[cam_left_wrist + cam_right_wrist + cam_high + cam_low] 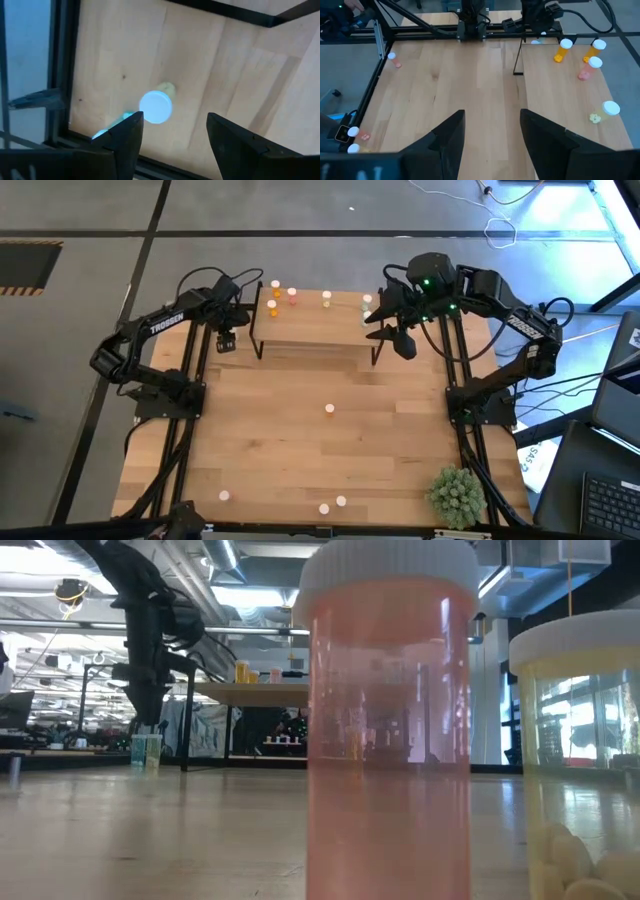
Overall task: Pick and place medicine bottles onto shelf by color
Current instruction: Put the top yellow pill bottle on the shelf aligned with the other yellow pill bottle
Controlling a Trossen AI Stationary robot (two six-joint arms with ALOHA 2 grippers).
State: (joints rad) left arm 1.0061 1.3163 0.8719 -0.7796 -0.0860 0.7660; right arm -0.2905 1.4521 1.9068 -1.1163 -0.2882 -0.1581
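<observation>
High view: left gripper (226, 340) hangs at about 10 o'clock on the tabletop (280, 450), just off the left end of the shelf (315, 330), jaws apart, nothing between them. Left wrist view shows a white-capped bottle (156, 106) standing on the wood just ahead of the open fingers (127, 135), not touched. On the shelf, near 11 to 12 o'clock: two orange bottles (274, 286), a pinkish bottle (292, 295), a pale yellow bottle (327, 299). Lone bottle (330, 410) stands at tabletop centre. Along the 6 o'clock edge sit three more bottles (325, 507), one toward 7 o'clock, two close together. Right gripper (385, 330) is at about 1 o'clock, over the right end of the shelf, jaws apart and empty; a pale bottle (367, 300) stands just beside it. Spiky green plant ball (458, 495) sits at 5 o'clock. Low view: pink bottle (388, 720) and yellow bottle (580, 760) fill the near foreground.
</observation>
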